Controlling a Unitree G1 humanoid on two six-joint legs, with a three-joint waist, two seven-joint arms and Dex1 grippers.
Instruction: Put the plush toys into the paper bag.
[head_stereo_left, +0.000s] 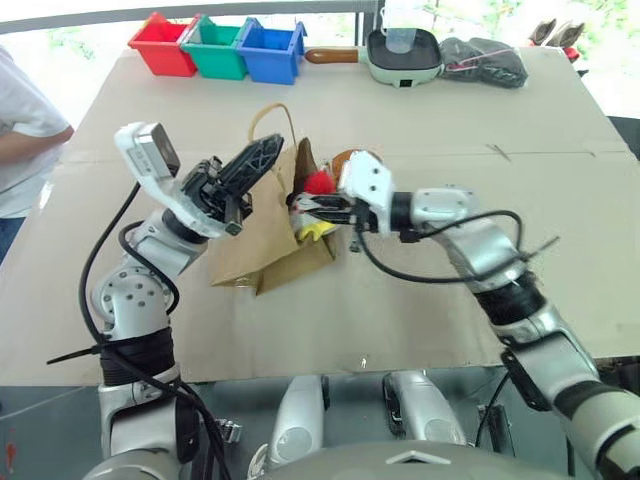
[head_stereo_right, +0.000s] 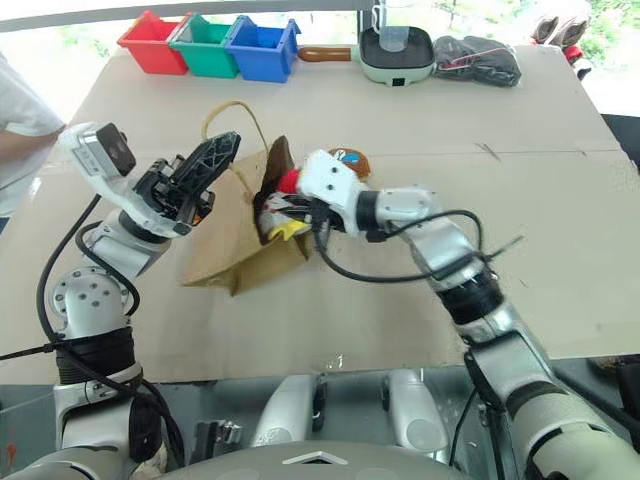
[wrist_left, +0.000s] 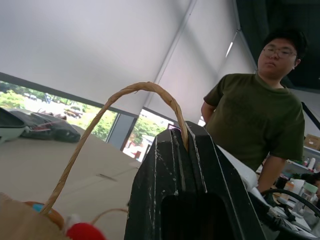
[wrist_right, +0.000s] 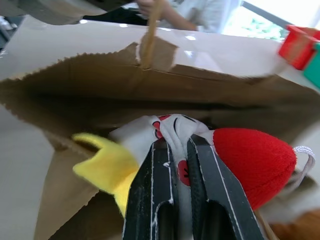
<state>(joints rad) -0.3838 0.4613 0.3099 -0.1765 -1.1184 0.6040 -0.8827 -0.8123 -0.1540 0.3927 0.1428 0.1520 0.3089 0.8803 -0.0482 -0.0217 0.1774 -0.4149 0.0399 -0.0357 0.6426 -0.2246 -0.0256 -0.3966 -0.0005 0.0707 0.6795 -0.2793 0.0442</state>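
Note:
The brown paper bag (head_stereo_left: 262, 235) lies on the table with its mouth turned toward my right arm. My left gripper (head_stereo_left: 266, 150) is shut on one looped handle (wrist_left: 125, 95) and holds that side of the mouth up. At the mouth, my right gripper (wrist_right: 176, 142) is shut on the white chicken (wrist_right: 145, 132). The chicken's red part (head_stereo_left: 318, 183) and yellow part (head_stereo_left: 315, 231) stick out at the bag's opening. The brown round plush toy (head_stereo_right: 352, 160) lies on the table just behind my right wrist, outside the bag.
Red (head_stereo_left: 163, 45), green (head_stereo_left: 215, 48) and blue (head_stereo_left: 270, 50) bins stand at the table's back left. A pan with a cup (head_stereo_left: 403, 52) and a dark bundle (head_stereo_left: 485, 60) sit at the back. One person (head_stereo_left: 22, 140) stands at the left edge; another person (wrist_left: 255, 115) stands nearby.

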